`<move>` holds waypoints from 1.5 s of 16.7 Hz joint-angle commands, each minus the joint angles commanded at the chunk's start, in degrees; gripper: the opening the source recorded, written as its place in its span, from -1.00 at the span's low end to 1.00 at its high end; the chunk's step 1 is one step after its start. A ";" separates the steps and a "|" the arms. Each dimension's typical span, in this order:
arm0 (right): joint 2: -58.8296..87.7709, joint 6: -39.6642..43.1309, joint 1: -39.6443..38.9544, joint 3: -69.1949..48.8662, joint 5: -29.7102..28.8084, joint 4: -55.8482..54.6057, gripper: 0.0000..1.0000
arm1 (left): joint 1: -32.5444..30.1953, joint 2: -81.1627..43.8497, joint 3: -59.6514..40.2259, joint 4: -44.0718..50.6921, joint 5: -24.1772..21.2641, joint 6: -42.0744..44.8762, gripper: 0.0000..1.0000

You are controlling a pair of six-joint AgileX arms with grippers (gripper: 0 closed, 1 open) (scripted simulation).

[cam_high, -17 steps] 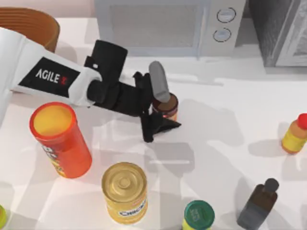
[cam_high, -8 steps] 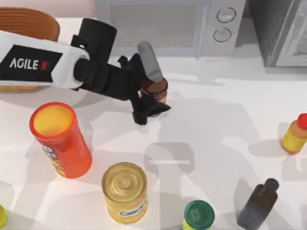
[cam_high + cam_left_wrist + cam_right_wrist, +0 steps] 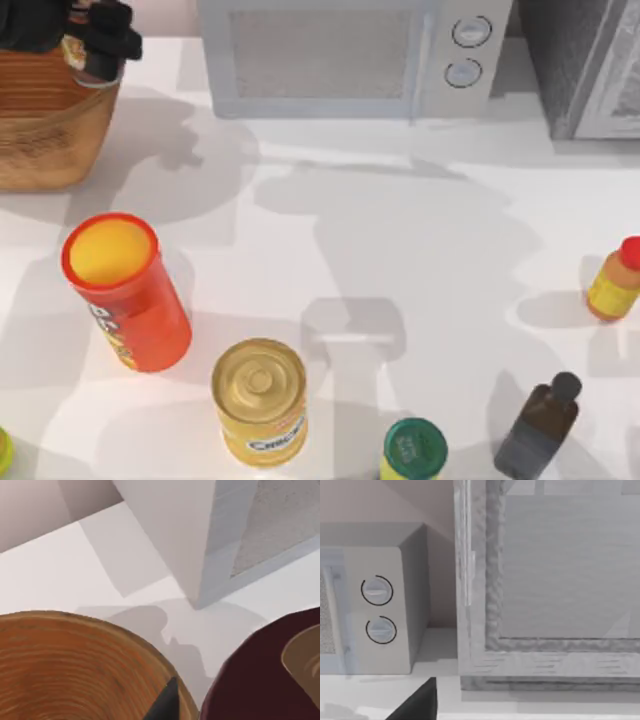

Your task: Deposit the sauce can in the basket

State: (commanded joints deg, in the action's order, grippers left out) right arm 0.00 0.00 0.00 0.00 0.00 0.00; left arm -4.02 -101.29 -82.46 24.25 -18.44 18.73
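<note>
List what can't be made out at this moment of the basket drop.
- Left gripper, top view: cut by the upper frame edge, so finger spread is unreadable.
- Sauce can, top view: mostly covered by the gripper; its label is unreadable. In the left wrist view its dark top is cropped.
- Basket: interior only partly visible, partly cropped by the frame.

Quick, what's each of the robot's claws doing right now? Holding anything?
Left gripper: closed on the sauce can, above the basket at the table's far left.
Right gripper: empty.
</note>
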 joint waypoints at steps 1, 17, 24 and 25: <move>0.00 0.00 0.00 0.00 0.00 0.00 1.00 | 2.71 1.67 -1.17 0.73 2.60 -3.03 -1.00; 0.00 0.00 0.00 0.00 0.00 0.00 1.00 | 11.18 0.81 -4.67 -3.29 11.12 -13.14 -1.00; 0.00 0.00 0.00 0.00 0.00 0.00 1.00 | 10.74 -4.10 -4.66 -8.41 11.46 -13.51 -1.00; 0.00 0.00 0.00 0.00 0.00 0.00 1.00 | 10.74 -4.10 -4.66 -8.41 11.46 -13.51 -1.00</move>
State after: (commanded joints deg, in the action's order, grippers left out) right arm 0.00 0.00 0.00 0.00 0.00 0.00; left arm 6.72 -105.40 -87.12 15.84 -6.98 5.22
